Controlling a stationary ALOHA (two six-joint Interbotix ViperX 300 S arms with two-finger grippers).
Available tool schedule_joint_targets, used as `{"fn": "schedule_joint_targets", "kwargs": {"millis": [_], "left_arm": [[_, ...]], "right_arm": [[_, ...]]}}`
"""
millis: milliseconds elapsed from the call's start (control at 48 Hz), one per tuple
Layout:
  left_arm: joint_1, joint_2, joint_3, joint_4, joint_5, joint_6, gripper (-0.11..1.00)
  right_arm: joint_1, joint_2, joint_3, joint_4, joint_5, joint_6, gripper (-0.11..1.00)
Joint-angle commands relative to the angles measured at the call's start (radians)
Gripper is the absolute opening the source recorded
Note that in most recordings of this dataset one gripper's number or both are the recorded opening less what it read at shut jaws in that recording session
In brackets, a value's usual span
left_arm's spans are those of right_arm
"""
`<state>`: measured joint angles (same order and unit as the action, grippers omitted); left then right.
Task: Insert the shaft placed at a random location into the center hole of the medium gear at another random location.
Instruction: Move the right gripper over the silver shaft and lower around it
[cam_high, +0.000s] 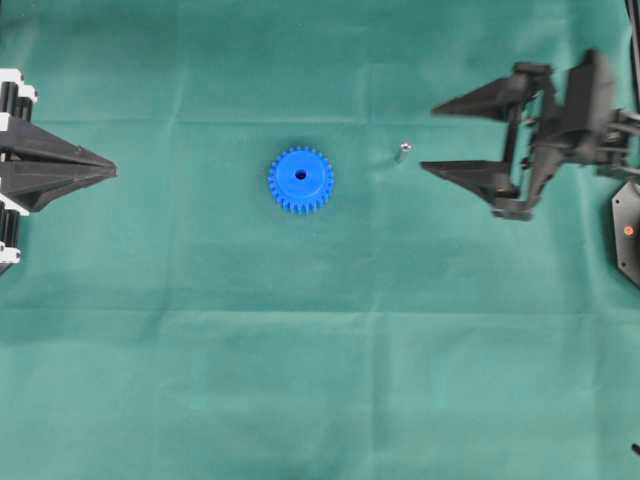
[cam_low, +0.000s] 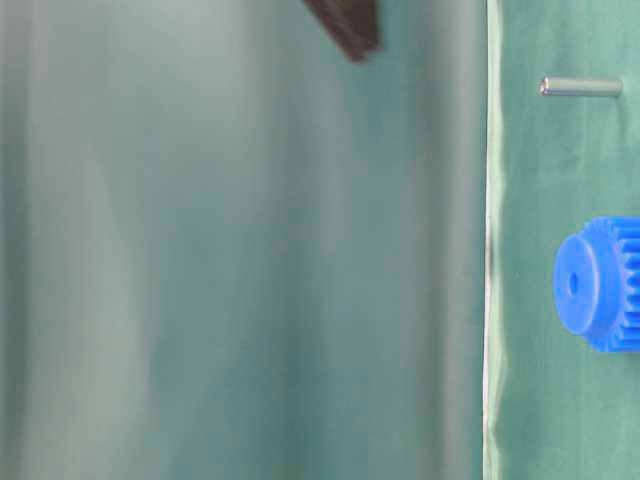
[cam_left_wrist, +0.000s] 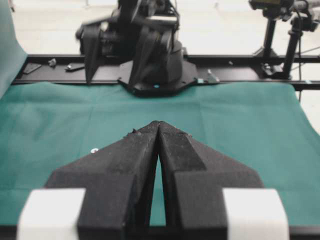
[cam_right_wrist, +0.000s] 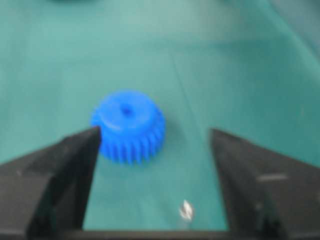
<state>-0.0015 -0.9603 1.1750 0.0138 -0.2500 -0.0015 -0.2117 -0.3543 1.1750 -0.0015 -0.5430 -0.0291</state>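
Observation:
The blue medium gear (cam_high: 300, 180) lies flat on the green cloth with its center hole (cam_high: 301, 175) facing up. The silver shaft (cam_high: 402, 152) stands on the cloth to the gear's right, apart from it. My right gripper (cam_high: 430, 138) is open and empty, just right of the shaft. In the right wrist view the shaft (cam_right_wrist: 186, 210) sits between the spread fingers of the gripper (cam_right_wrist: 155, 132), with the gear (cam_right_wrist: 129, 126) beyond. My left gripper (cam_high: 112, 172) is shut and empty at the far left; it shows closed in the left wrist view (cam_left_wrist: 159, 123). The table-level view shows the shaft (cam_low: 580, 87) and the gear (cam_low: 600, 283).
A green cloth (cam_high: 320, 380) covers the table. A black plate with an orange dot (cam_high: 628, 230) sits at the right edge. In the left wrist view the right arm's base (cam_left_wrist: 155, 65) stands on a black rail, with camera stands (cam_left_wrist: 295, 30) behind it.

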Motion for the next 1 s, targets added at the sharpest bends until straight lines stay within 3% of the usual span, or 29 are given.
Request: {"fn": "schedule_joint_targets", "kwargs": {"millis": [0, 396, 625, 979], "left_arm": [[-0.002, 0.008, -0.023, 0.002, -0.008, 0.000, 0.00], [0.000, 0.009, -0.020, 0.003, -0.006, 0.000, 0.00], [0.000, 0.009, -0.020, 0.003, -0.002, 0.002, 0.00], [0.000, 0.009, -0.018, 0.002, 0.000, 0.000, 0.00]], "right_arm": [[-0.018, 0.083, -0.020, 0.000, -0.072, -0.015, 0.82], [-0.046, 0.334, -0.055, 0.012, -0.163, -0.015, 0.83], [-0.046, 0.373, -0.052, 0.014, -0.179, -0.015, 0.81], [-0.048, 0.390, -0.063, 0.025, -0.179, -0.014, 0.70]]}}
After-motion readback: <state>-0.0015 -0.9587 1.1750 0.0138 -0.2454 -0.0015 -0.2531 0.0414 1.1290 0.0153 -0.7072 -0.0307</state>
